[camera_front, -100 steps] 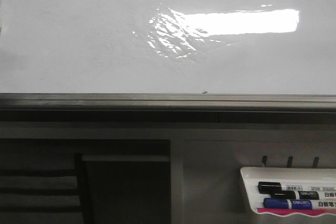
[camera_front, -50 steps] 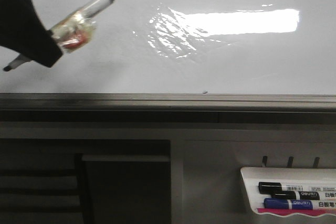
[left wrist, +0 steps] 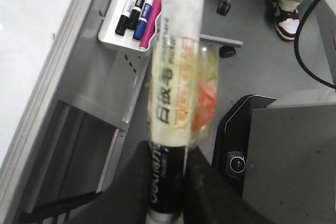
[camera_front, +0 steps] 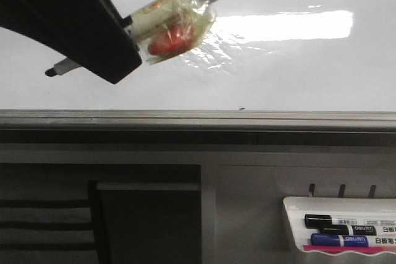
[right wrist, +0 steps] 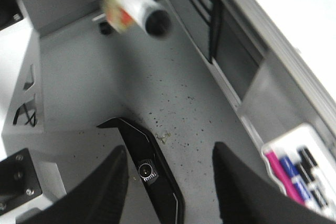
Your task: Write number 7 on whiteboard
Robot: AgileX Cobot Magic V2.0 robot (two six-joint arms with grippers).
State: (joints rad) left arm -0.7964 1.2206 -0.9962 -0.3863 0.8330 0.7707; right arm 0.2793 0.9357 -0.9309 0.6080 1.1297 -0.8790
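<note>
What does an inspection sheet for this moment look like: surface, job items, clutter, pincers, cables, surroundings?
Surface: whiteboard blank, glare patch, grey rail below.
Job's things: no number 7 seen; taped marker held, tip off to the left.
Clutter: marker tray with black, blue and pink markers.
Grippers: left pincer shut on the taped marker; right pincer open, empty.
Cables: black cable on the floor.
Surroundings: person's shoe, caster wheels, speckled grey floor.

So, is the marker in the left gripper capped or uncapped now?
Uncapped: in the front view the marker shows a bare dark tip past the left gripper, near the whiteboard, which has no strokes yet.
</note>
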